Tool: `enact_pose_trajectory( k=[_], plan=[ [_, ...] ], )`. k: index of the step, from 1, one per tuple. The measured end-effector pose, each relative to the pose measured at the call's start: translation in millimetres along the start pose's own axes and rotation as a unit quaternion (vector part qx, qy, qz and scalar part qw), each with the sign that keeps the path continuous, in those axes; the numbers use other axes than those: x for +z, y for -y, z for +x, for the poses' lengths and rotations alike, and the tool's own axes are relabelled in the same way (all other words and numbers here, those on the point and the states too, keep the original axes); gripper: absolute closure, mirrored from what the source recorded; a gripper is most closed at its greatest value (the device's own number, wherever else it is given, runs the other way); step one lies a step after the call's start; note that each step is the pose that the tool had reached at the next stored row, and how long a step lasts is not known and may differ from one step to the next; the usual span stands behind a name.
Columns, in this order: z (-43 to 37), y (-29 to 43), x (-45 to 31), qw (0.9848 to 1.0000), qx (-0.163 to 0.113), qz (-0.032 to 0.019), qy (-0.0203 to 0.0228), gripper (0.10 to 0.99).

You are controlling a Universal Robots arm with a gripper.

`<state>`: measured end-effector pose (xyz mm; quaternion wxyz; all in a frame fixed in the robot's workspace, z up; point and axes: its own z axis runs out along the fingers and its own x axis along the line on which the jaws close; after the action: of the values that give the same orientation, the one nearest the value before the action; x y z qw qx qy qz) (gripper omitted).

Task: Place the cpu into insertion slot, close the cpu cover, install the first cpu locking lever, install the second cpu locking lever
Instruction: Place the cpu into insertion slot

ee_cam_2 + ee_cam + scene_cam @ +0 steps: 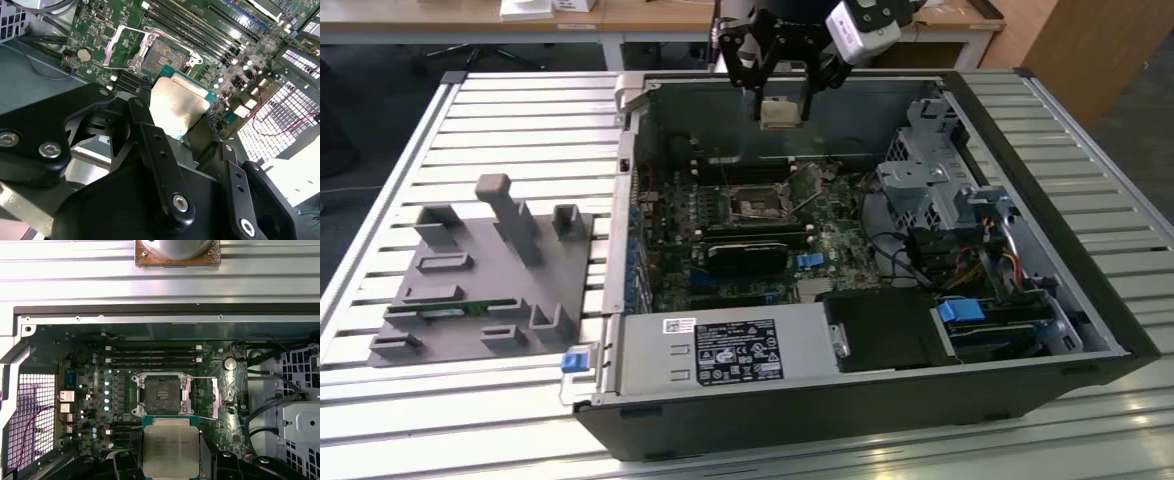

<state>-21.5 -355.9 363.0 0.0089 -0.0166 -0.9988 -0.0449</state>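
Note:
My gripper (pixel 781 100) hangs above the open computer case, shut on the cpu (pixel 781 112), a flat square chip with a dull silver face. In both wrist views the cpu (pixel 179 106) (pixel 171 447) sits between the black fingers (pixel 145 89), held level above the green motherboard (pixel 90 390). The insertion slot (pixel 161 395) (pixel 164 54) (pixel 758 206) lies bare and dark beneath, a short way off from the chip. The cpu cover (pixel 222 399) (pixel 119 47) is swung open beside the socket. A thin lever wire (pixel 202 378) stands raised along the socket's edge.
Long black memory slots (pixel 152 354) run beside the socket. A grey drive cage (pixel 927 170) and cables (pixel 974 265) fill the case on the exterior view's right; the power supply (pixel 720 352) sits at the front. A grey parts fixture (pixel 480 270) rests on the slatted table at the exterior view's left.

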Motion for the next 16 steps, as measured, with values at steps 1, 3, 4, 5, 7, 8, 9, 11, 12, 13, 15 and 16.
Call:
enact_pose_trajectory(
  k=[1,3,4,5,7,8,9,11,12,13,15,16],
  plan=[
    [0.0,0.0,0.0,1.0,0.001,0.0,0.0001,0.545],
    [0.0,0.0,0.0,1.0,0.002,0.0,0.0002,0.545],
    [0.1,0.0,0.0,1.0,0.003,0.0,0.0002,0.545],
    [0.1,0.0,0.0,1.0,0.003,0.0,0.0003,0.545],
    [0.1,0.0,0.0,1.0,0.004,-0.0001,0.0004,0.545],
    [0.2,0.0,0.0,1.0,0.005,-0.0001,0.0004,0.545],
    [0.2,0.0,0.0,1.0,0.005,-0.0001,0.0005,0.545],
    [0.2,0.0,0.0,1.0,0.006,-0.0001,0.0006,0.545],
    [0.2,0.0,0.0,1.0,0.007,-0.0001,0.0006,0.545],
    [0.3,0.0,0.0,1.0,0.007,-0.0001,0.0006,0.545],
    [0.3,0.0,0.0,1.0,0.008,-0.0001,0.0007,0.545],
    [0.3,0.0,0.0,1.0,0.009,-0.0001,0.0008,0.545]
  ],
)
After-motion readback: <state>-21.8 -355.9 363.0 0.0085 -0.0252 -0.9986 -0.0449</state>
